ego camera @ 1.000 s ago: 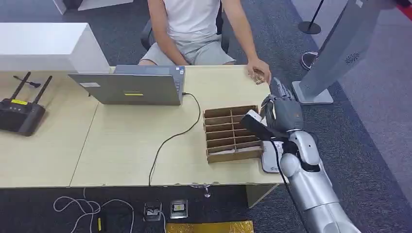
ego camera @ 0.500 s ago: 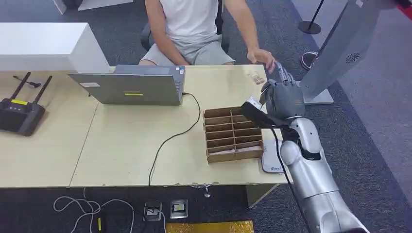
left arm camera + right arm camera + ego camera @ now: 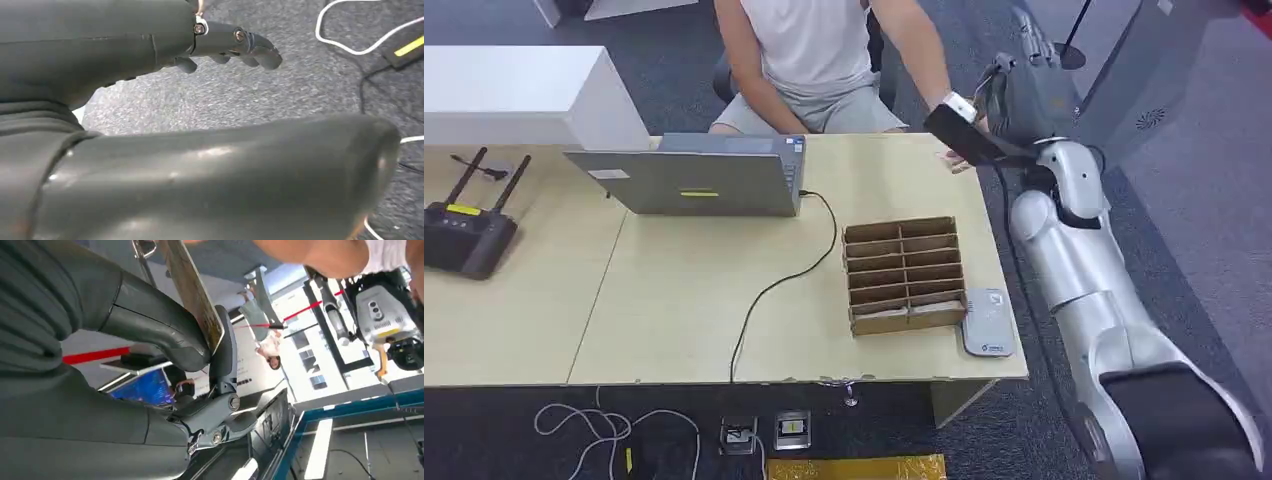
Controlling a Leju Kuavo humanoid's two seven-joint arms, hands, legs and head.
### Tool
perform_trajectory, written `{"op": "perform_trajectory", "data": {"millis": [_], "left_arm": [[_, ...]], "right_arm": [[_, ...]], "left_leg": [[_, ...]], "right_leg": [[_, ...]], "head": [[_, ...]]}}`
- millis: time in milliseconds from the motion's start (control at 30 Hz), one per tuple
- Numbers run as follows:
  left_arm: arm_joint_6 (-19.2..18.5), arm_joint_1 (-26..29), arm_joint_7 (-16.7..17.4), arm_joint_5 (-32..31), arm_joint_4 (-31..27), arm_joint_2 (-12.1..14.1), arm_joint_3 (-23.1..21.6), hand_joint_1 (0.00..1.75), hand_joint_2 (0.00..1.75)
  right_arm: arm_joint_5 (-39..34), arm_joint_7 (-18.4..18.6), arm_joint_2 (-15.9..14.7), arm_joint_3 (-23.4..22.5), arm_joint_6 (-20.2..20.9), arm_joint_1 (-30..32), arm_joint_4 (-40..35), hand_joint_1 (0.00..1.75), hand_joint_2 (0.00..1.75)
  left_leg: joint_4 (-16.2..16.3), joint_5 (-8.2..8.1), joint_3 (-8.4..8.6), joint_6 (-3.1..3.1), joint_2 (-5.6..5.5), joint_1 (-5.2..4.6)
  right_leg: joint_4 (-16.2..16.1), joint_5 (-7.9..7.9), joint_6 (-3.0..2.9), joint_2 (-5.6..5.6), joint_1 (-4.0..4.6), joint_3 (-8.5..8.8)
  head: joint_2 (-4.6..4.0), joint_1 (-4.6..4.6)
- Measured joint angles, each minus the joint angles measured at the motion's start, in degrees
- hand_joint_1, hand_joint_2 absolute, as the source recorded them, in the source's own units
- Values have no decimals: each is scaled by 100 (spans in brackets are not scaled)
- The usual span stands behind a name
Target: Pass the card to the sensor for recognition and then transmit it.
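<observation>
Beyond table (image 3: 674, 300) — right hand (image 3: 1024, 90) pinches card (image 3: 192, 290) — lettering unreadable.

Thin card (image 3: 192, 295) pinched edge-on, raised

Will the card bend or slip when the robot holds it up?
The card probably stays stiff: it looks flat and straight, pinched in the right hand. It seems thin and light. It could slip, since the hand appears to hold it near one end.

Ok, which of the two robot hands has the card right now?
The right hand, raised beside the seated person, pinches the card; the left hand hangs empty.
</observation>
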Motion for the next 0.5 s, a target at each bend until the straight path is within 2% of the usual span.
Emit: {"op": "perform_trajectory", "data": {"millis": [233, 500], "left_arm": [[-98, -69, 20, -55, 0, 18, -92, 0, 0], [-159, -134, 61, -48, 0, 44, -100, 0, 0]], "right_arm": [[107, 146, 113, 2, 240, -567, 980, 175, 175], [142, 254, 170, 2, 315, -651, 1643, 175, 175]], "left_leg": [[0, 0, -2, 0, -5, 1], [1, 0, 1, 0, -5, 1]], "right_leg": [[0, 0, -1, -6, 1, -2], [0, 0, 0, -4, 0, 1]], "head": [[0, -2], [0, 0]]}}
